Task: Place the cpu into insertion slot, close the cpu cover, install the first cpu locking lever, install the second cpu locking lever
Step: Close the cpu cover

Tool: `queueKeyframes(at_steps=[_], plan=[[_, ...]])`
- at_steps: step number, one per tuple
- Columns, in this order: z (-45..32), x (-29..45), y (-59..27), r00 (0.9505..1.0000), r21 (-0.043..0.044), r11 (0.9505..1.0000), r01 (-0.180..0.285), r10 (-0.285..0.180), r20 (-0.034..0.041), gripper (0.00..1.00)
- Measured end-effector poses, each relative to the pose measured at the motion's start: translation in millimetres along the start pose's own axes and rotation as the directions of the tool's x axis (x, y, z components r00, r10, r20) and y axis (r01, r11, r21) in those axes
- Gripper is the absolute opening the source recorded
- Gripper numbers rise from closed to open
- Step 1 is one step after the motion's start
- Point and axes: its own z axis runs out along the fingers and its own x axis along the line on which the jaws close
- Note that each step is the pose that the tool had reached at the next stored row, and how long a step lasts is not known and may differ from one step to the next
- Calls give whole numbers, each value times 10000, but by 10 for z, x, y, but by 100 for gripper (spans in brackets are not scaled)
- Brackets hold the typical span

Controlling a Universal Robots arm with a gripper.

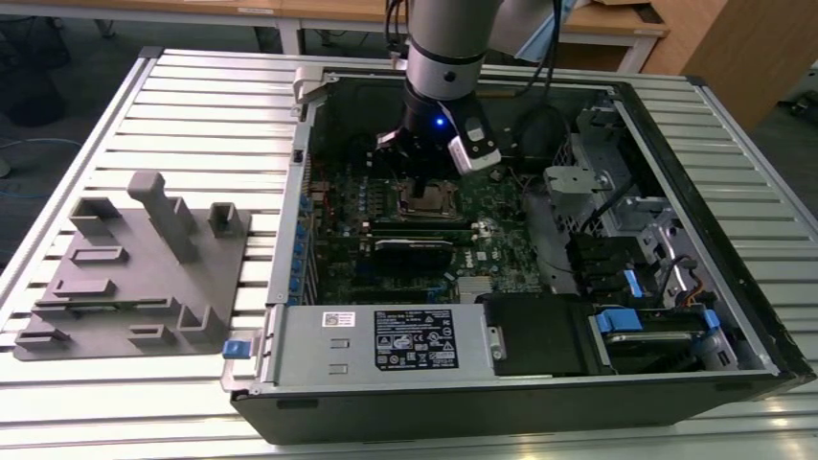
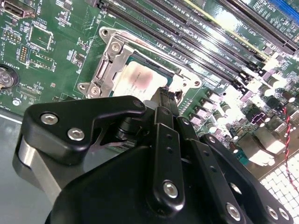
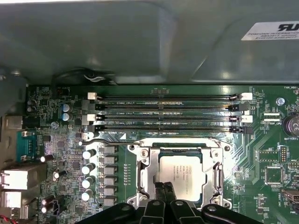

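The claw (image 3: pixel 164 185) is seen with its two thin black fingers (image 3: pixel 159 192) pressed together, and nothing is held between them. Its tips are pointed down at the near edge of the chip (image 3: pixel 183 171). It cannot be told whether the chip is touched.

The chip is laid flat inside the socket (image 3: pixel 180 151), with its grey top facing up. A dark smudge can be seen on the chip in the second wrist view. The cover (image 3: pixel 216 172) is laid down flat around the chip, and the chip is shown through the cover's open middle. The shiny cover is also seen just beside the claw in the second wrist view.

The socket is set in the green board (image 3: pixel 261 154). Four long black slots (image 3: pixel 168 116) are lined up side by side on the board, just past the socket from the claw.

In the exterior view, the claw is hung from the grey arm (image 1: pixel 447 48), which is reached down into the open computer case (image 1: pixel 537 383). The case is laid on its side on a table (image 1: pixel 192 96) made of metal strips. A grey holder (image 1: pixel 141 268) is placed on the table, well apart from the claw, on the exterior view's left.
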Motion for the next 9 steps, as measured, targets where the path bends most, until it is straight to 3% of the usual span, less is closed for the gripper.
queueKeyframes(at_steps=[2, 4, 5, 9], plan=[[1, 7, 0, 10000, -2, 10000, -1, 1, 41, 11], [6, 24, 0, 9998, -7, 10000, 8, -7, 212, 11], [8, 30, 0, 9997, -10, 10000, 9, -9, 256, 11], [8, 40, -1, 9997, -9, 10000, 10, -10, 260, 11]])
